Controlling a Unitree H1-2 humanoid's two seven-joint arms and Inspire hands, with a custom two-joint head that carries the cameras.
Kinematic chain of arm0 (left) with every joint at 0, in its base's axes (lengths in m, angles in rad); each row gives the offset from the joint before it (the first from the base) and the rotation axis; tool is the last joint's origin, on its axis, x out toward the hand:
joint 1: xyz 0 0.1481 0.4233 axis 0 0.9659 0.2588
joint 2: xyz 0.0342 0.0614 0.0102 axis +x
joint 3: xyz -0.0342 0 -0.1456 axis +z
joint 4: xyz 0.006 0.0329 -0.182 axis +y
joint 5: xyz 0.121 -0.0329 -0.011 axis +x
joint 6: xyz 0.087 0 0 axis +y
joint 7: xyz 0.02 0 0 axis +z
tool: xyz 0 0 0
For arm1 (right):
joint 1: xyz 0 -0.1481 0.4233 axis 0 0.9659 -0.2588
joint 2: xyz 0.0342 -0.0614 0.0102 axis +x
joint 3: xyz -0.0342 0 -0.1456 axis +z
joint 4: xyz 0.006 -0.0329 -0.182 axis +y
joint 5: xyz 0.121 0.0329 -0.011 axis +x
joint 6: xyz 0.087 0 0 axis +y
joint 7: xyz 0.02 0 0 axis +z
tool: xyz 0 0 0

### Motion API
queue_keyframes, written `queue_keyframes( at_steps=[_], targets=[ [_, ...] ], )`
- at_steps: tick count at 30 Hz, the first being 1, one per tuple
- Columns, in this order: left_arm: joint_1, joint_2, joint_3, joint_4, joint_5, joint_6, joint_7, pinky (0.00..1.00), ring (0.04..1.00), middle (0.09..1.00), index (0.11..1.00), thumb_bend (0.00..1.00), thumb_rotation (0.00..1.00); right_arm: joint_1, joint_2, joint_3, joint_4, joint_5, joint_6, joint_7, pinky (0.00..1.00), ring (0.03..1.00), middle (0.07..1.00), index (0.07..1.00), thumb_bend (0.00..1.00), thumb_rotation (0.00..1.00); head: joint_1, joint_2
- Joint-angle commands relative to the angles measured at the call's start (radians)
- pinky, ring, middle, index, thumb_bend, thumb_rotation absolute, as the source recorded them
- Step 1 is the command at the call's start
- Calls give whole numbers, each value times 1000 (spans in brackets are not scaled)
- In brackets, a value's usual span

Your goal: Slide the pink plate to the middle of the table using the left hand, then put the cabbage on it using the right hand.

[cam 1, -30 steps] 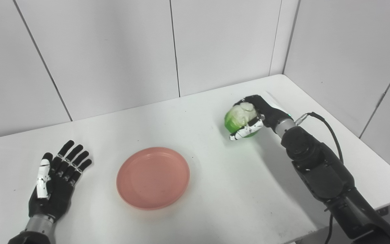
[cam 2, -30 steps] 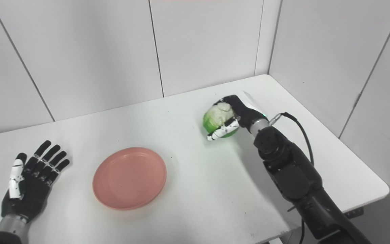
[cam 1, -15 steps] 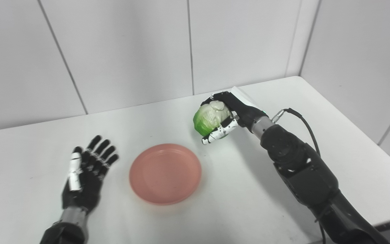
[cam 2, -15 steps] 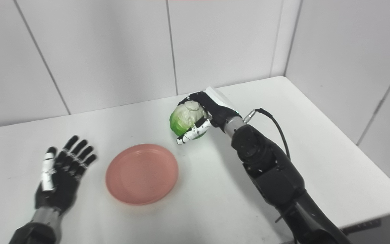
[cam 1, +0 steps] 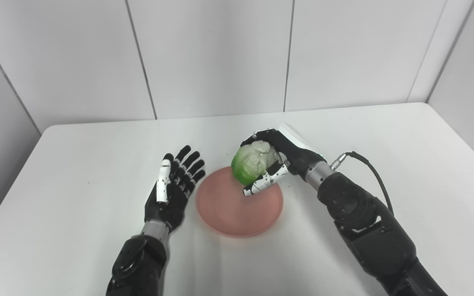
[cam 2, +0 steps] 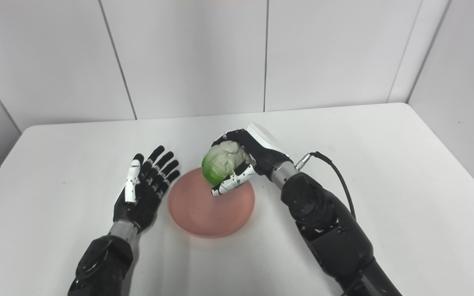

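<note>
Cabbage: gripped in right hand, fingers curled over top, thumb under front. Position: over far rim of pink plate, plate centre lying toward near side and slightly left of fingers. Contact with plate: probably none, hard to tell from this angle. Left hand: upright, palm toward plate, fingers spread, empty, just beside plate's left edge. Right hand alone placed for drop.

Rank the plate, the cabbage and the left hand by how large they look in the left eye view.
1. Plate, clearly the widest.
2. Left hand.
3. Cabbage, partly covered by the right hand, so its rank below the left hand is unsure.
</note>
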Motion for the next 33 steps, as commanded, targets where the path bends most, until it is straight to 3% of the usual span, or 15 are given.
queue_keyframes(
  at_steps=[1,7,17,33],
  targets=[
    [5,-9,-2,26,18,44,32,906,893,895,884,388,1000,-31,7,1,0,-1,-78,-13,420,401,477,533,516,0,7,3],
    [-2,-20,-6,37,27,33,28,912,897,899,886,396,1000,-14,29,29,32,-19,-137,-18,383,388,482,540,514,0,22,14],
    [-9,-28,-9,37,31,32,30,915,900,902,885,404,1000,2,45,57,57,-30,-163,-3,387,391,479,532,515,0,24,33],
    [-5,-28,-14,12,32,53,38,907,900,904,890,402,1000,22,69,104,163,-136,-266,-61,370,377,488,545,511,0,18,48]
  ],
)
